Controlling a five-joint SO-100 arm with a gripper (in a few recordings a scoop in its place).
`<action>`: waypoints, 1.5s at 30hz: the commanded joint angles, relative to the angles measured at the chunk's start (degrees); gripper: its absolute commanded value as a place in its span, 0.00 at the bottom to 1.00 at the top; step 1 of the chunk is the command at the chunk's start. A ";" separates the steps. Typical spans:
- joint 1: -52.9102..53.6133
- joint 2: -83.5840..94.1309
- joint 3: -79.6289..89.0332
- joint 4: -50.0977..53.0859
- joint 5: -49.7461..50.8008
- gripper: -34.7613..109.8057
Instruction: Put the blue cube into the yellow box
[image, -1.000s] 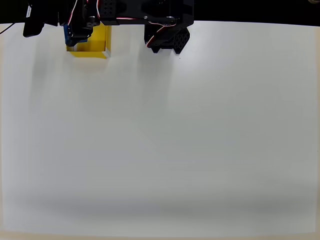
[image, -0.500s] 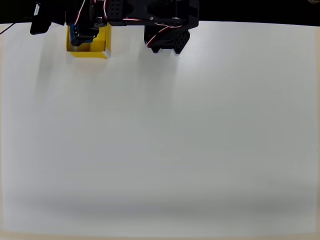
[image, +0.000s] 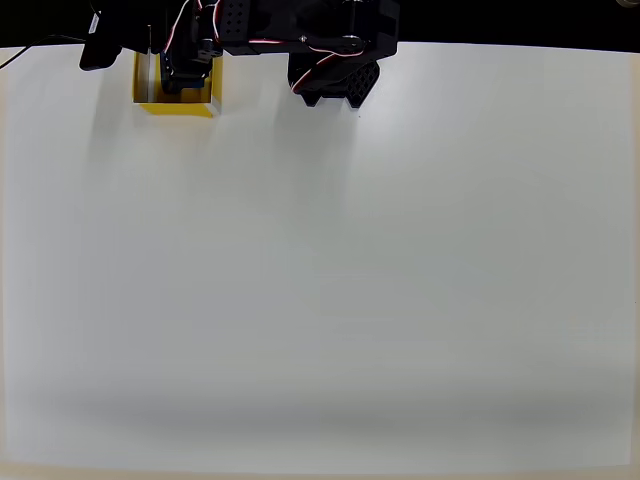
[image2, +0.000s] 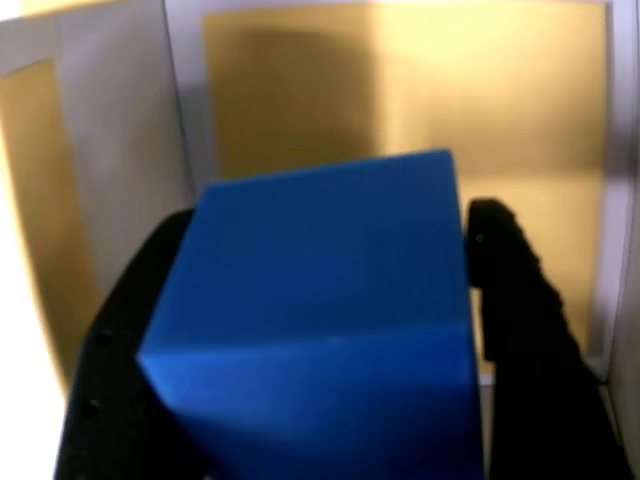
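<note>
Gripping blue cube (image2: 320, 310) tilted, gripper (image2: 310, 330) seemingly over yellow box (image2: 400, 90)

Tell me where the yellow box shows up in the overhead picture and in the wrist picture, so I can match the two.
Overhead view: the yellow box sits at the top left, at the table's far edge, partly under the black arm.
Wrist view: its yellow floor fills the background behind the blue cube.
Shared landmark: the gripper, whose black fingers flank the cube, is over the box in both.

I see a plain test bench: a bare, flat white table (image: 400, 280) against a black far edge.
</note>
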 joint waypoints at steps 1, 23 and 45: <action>2.20 3.96 1.85 -4.57 -0.97 0.47; -0.35 20.92 -15.03 18.02 -12.48 0.45; -63.98 45.09 -0.79 15.29 -5.36 0.40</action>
